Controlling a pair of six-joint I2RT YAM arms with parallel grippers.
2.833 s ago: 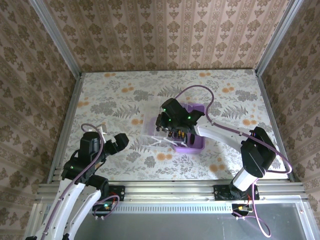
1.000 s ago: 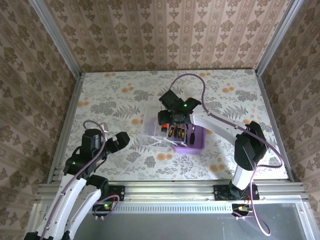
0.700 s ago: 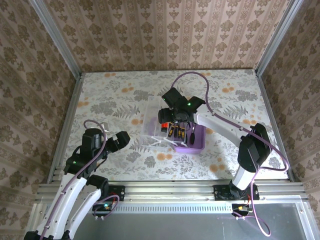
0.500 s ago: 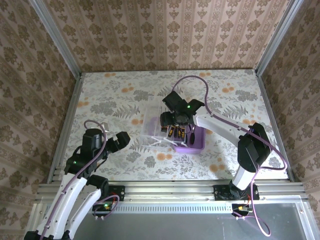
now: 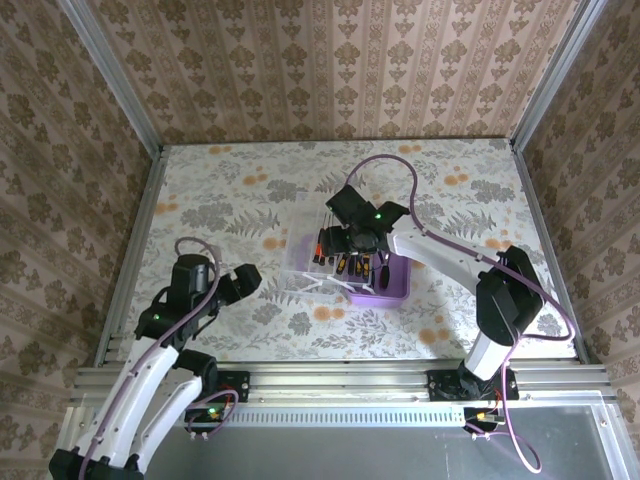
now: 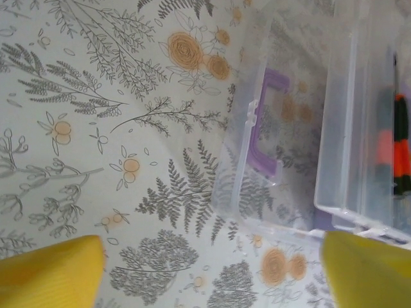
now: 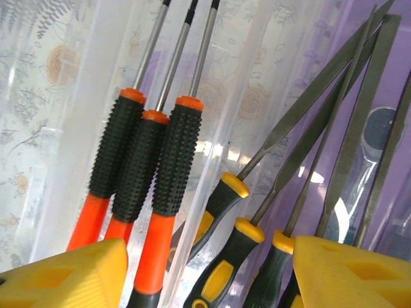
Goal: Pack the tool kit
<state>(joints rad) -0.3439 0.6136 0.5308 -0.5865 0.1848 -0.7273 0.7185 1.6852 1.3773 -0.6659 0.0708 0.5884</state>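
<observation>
top external: high behind the arm bases, looking down over the whole table (image 5: pixel 200 190).
left wrist: over the table's near left, looking down at the clear lid (image 6: pixel 289 160), fairly close.
right wrist: pressed close over the screwdrivers (image 7: pixel 154 167).
shared: the screwdrivers' orange handles, in all three.

The left white arm with black joints (image 5: pixel 150 370) rises from the near-left corner of the floral-patterned bench (image 5: pixel 220 170) with its elbow bent. Its black left hand (image 5: pixel 238 283) hangs close to the near edge, yellow fingers (image 6: pixel 51 269) spread wide. The right white arm (image 5: pixel 450 262) reaches from the near-right corner toward the bench's middle. Its right hand (image 5: pixel 345 240) points downward, with yellow fingertips (image 7: pixel 70 269) standing apart.
</observation>
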